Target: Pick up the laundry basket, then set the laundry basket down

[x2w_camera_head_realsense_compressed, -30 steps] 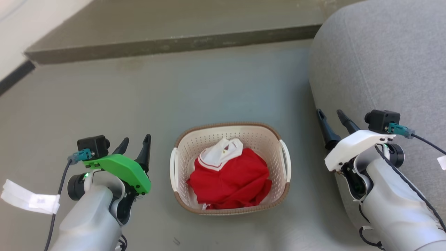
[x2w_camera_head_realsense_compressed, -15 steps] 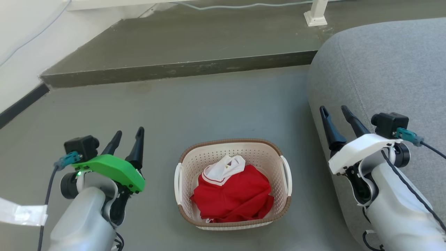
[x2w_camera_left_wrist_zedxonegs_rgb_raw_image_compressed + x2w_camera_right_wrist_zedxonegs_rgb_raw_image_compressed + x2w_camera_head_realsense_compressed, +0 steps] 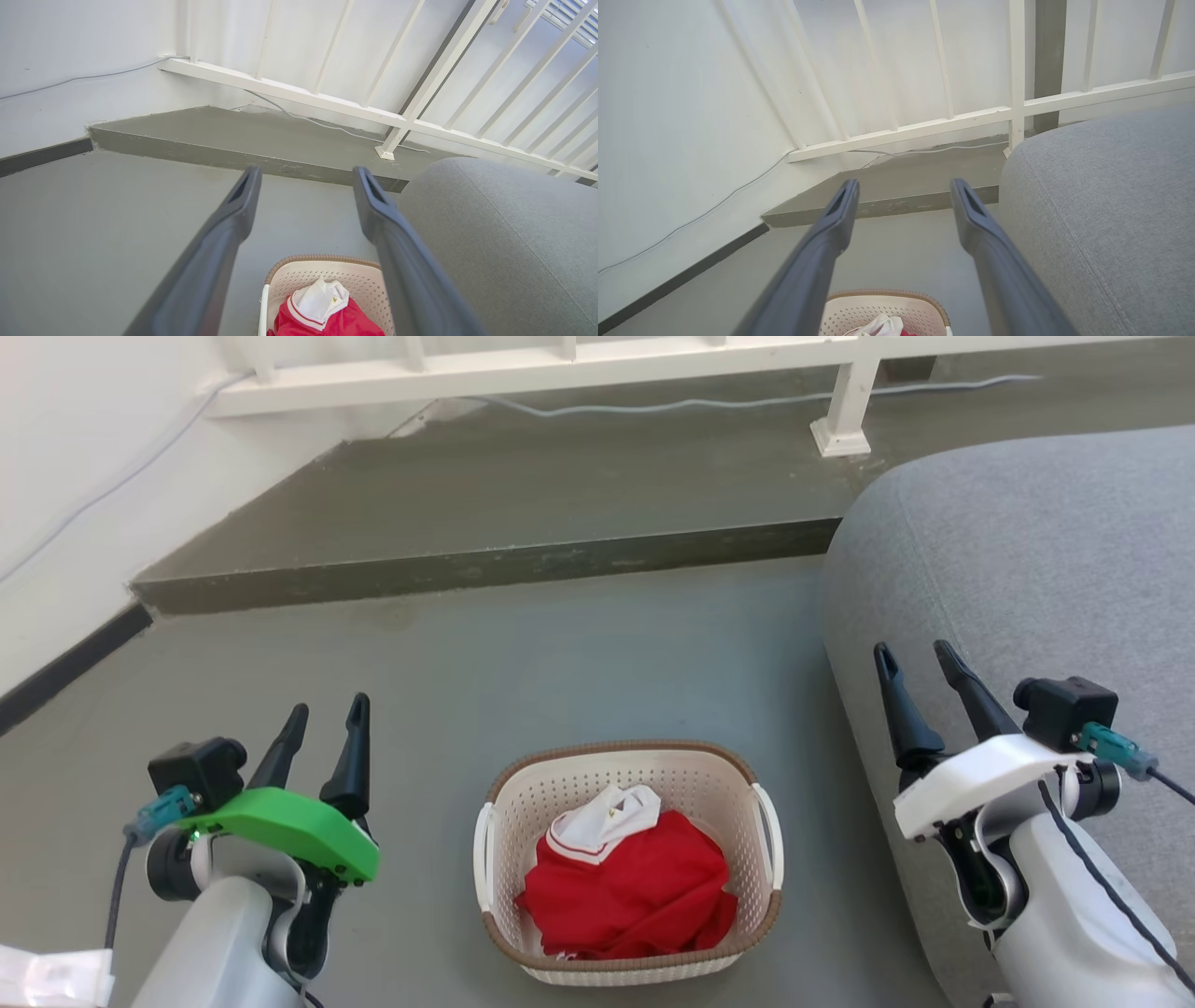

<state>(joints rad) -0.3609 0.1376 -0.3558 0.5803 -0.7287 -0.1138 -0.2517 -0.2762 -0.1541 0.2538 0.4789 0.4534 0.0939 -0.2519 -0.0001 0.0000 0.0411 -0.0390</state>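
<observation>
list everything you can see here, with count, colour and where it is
laundry basket: 1, cream with brown rim and white handles, on the floor between the arms
garment: 1, red with a white collar, bundled inside the basket
sofa: 1, grey fabric, right of the basket
floor: 1, grey, under the basket
raised step: 1, darker grey, beyond the basket
railing: 1, white, along the back of the step
cable: 1, pale grey, lying on the step under the railing
baseboard: 1, black, foot of the white wall at left
left end effector: 1, dark fingers, green cover, open, left of the basket
right end effector: 1, dark fingers, white cover, open, in front of the sofa
</observation>
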